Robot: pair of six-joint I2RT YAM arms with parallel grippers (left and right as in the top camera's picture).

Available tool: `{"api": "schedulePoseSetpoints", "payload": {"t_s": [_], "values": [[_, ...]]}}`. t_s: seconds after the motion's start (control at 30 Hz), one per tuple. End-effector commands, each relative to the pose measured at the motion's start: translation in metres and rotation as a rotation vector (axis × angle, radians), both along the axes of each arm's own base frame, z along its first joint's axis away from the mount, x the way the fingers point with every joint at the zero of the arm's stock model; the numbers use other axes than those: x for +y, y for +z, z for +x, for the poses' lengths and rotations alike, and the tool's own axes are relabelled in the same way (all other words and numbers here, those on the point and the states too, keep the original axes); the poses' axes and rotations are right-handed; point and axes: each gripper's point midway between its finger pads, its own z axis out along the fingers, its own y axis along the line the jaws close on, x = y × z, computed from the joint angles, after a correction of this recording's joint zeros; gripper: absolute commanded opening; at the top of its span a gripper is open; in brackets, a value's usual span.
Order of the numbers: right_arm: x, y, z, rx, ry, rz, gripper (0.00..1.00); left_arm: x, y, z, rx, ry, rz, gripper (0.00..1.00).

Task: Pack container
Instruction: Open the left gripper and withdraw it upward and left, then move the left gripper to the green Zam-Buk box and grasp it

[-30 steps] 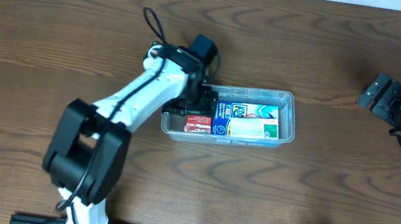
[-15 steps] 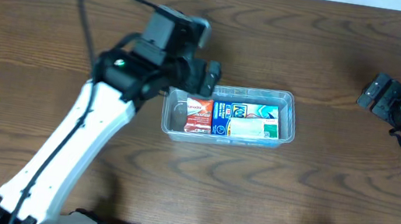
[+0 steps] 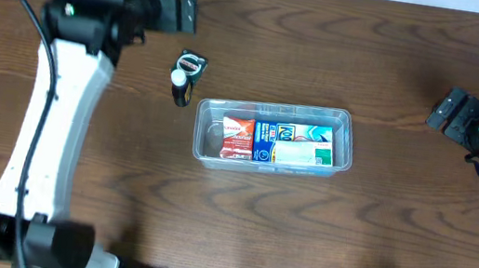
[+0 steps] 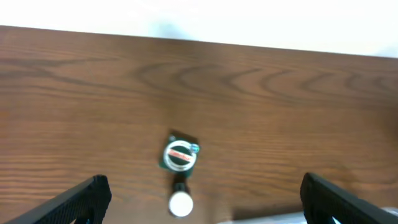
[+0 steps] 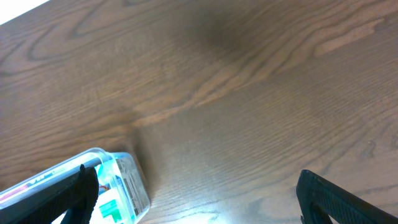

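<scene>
My wide-open, empty left gripper point(image 4: 202, 186) is rising, clear of the small black white-capped bottle point(image 4: 179, 158).

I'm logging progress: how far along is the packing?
Done: a red package, a blue package and a white-green package lie in the container. In hand: nothing; left gripper and right gripper are open, away from it. Remaining: the white-capped bottle and the dark green package on the table beside the container.
</scene>
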Motion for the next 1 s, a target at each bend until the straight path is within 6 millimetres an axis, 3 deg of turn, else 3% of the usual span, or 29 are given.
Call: {"api": "schedulePoseSetpoints", "payload": {"t_s": [0.0, 0.17, 0.37, 0.97], "values": [[-0.004, 0.001, 0.001, -0.001, -0.013, -0.004, 0.99, 0.015, -0.015, 0.026, 0.05, 0.004, 0.052, 0.98], [-0.004, 0.001, 0.001, -0.001, -0.013, -0.004, 0.99, 0.023, -0.07, 0.049, 0.18, -0.039, 0.103, 0.98], [-0.004, 0.001, 0.001, -0.001, -0.013, -0.004, 0.99, 0.019, -0.136, 0.056, 0.32, -0.117, 0.151, 0.98], [-0.004, 0.001, 0.001, -0.001, -0.013, -0.004, 0.99, 0.003, -0.259, 0.04, 0.609, -0.238, 0.164, 0.98]]}}
